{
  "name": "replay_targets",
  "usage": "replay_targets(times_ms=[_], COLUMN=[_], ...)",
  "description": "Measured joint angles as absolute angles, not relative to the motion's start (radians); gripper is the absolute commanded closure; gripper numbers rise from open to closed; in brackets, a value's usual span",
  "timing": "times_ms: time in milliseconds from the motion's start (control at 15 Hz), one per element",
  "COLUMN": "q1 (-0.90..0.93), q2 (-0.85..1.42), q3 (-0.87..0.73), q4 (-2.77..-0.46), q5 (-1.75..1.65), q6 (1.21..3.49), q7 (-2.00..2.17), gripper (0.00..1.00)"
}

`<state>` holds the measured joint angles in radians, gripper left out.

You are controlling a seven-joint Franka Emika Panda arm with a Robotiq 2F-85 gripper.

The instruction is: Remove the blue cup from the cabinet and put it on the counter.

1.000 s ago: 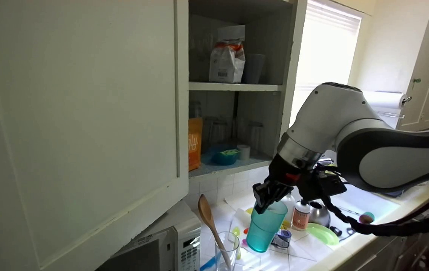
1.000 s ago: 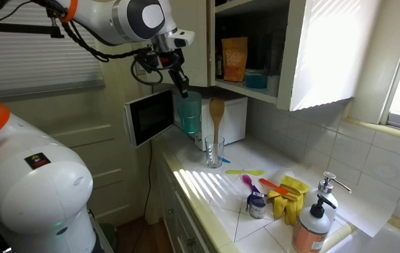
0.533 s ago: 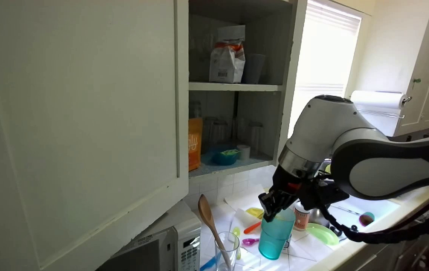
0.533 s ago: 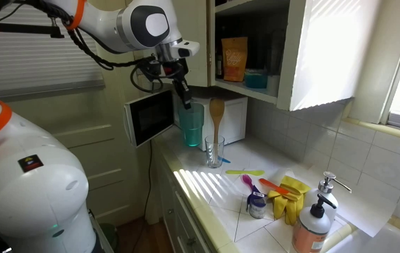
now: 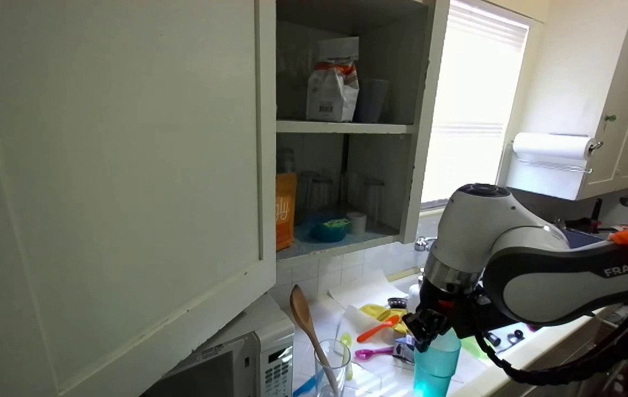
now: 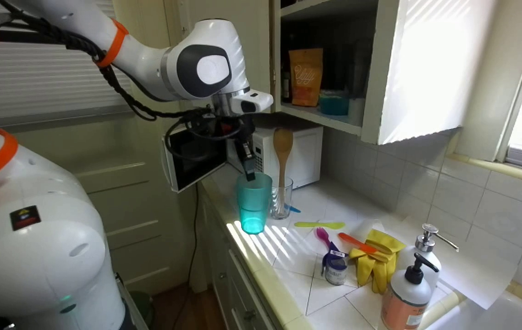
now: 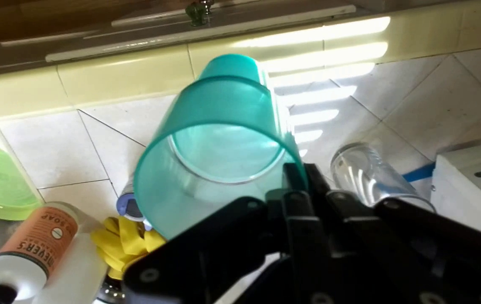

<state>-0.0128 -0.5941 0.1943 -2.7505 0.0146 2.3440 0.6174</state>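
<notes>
Blue cup (image 7: 219, 147) has its rim clasped by the fingers (image 7: 318, 188); a bottle (image 7: 35, 247) reads "MEYER'S", a pouch (image 6: 306, 77) "Ugly".

A translucent teal tumbler (image 6: 254, 206), narrowing toward its base, is pointing mouth-up and nearly upright near the yellow front edging of the white-tiled countertop (image 6: 295, 268); the views are leaving unclear whether its base is touching the tiles. Sunlight is brightening its lower part. The white wall cabinet (image 5: 347, 128) is standing open above the countertop, its shelves showing in both exterior views.
</notes>
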Motion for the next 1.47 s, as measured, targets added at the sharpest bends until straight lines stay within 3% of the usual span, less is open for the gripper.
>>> replay_targets(times_ms=[200,933,1467], q1=[-0.082,-0.133,-0.143], q2=[-0.572,-0.524,-0.283], q3=[0.194,0.192,0.189], q4=[-2.756,-2.751,-2.681], q5=[-0.029,-0.069,-0.131], q6=[2.413,2.504,2.807], q7=[0.617,0.597,0.465], gripper=[0.95,0.99,0.99])
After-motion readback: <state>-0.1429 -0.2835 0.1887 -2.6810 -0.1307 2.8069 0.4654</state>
